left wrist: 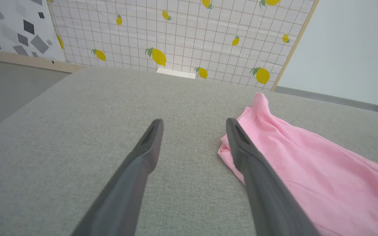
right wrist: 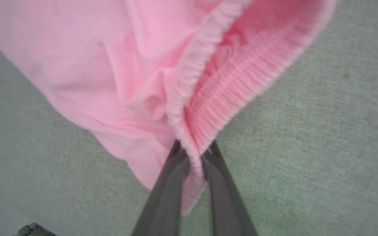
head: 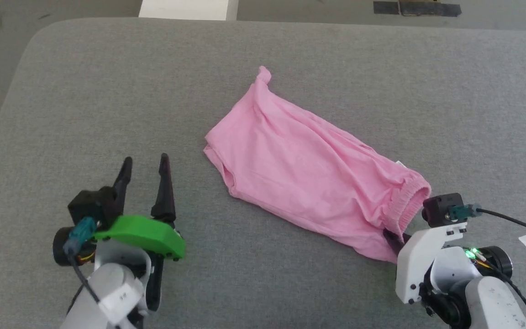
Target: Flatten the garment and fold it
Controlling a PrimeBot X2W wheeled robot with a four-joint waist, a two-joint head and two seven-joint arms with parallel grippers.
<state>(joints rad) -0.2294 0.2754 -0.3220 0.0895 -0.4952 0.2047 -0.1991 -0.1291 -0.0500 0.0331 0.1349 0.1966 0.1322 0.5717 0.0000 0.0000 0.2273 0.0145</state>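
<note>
Now, left side: left gripper (head: pixel 146 159) is held well above the grey pad (head: pixel 107 91), jaws spread wide with nothing between them. Its tips are near the garment (head: pixel 308 169) at the hem end, not touching it. Centre: garment lies on the pad as a long slanted bundle, hem end toward the far left, waistband (head: pixel 409 201) toward the near right. Pink cloth is rumpled and ridged with lengthwise creases, layers bunched, one corner peaked up at the far end. Small white tag (head: pixel 400 163) shows at the seam by the waistband. Right side: right gripper (right wrist: pixel 195 149) has its jaws pressed together on the waistband's near edge, pinching the gathered elastic between the tips. Judgement: task looks to be at its start. One grip is taken; flattening is not yet done and no fold is made. Left to do, likely: a second hold at the hem end, a pull to spread the cloth, then the folds.
</note>
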